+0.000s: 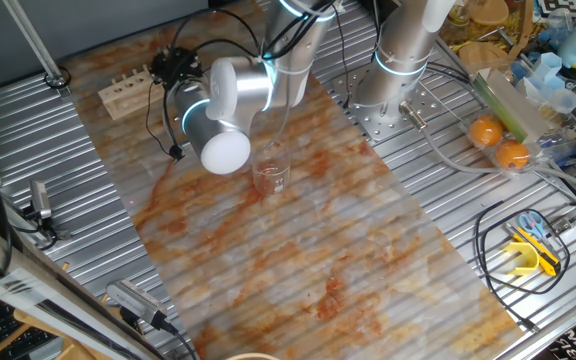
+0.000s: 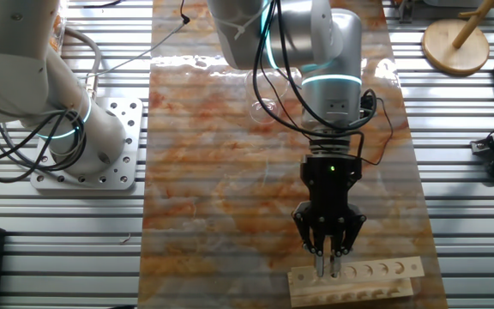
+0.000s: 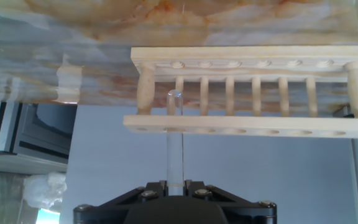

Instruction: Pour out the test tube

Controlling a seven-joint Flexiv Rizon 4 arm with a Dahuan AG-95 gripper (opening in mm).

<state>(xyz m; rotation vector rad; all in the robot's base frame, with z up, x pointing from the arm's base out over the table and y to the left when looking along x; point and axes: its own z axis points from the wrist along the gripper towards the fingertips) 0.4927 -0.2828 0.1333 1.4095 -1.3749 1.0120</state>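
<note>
The test tube (image 3: 174, 140), slim and clear, is held nearly level near the left end of the pale wooden rack (image 3: 247, 124) and runs back between my fingers. My gripper (image 3: 174, 184) is shut on the tube's upper part. In the other fixed view the gripper (image 2: 327, 271) reaches nearly level toward the left end of the rack (image 2: 376, 276), and the tube itself is too thin to make out there. In one fixed view the black hand (image 1: 175, 66) sits beside the rack (image 1: 128, 90). A clear glass beaker (image 1: 271, 170) stands on the mat in mid-table.
The beaker (image 2: 262, 110) lies behind my arm on the marbled mat (image 2: 213, 197). A second arm's base (image 2: 84, 129) is bolted at the left. Two oranges (image 1: 498, 140), a cable loop with yellow parts (image 1: 530, 255) and a round wooden stand (image 2: 457, 43) sit off the mat.
</note>
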